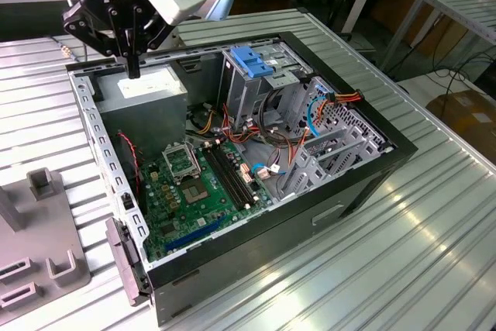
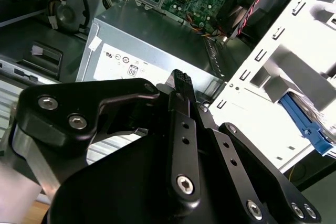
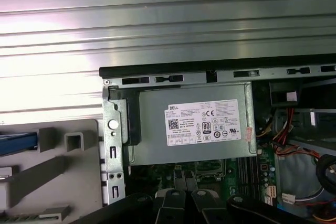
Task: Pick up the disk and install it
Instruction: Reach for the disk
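Finding: my gripper (image 1: 133, 70) hangs over the power supply (image 1: 147, 87) at the far corner of the open computer case (image 1: 364, 184), on the exterior view's left. The jaws are clenched together and hold nothing. The disk (image 2: 306, 123), judged by its blue rail, lies outside the case in the grey holder (image 3: 73, 187), apart from me. Assessment: pick-up not yet begun. A grasp calls for opened jaws, squared across the disk's sides.
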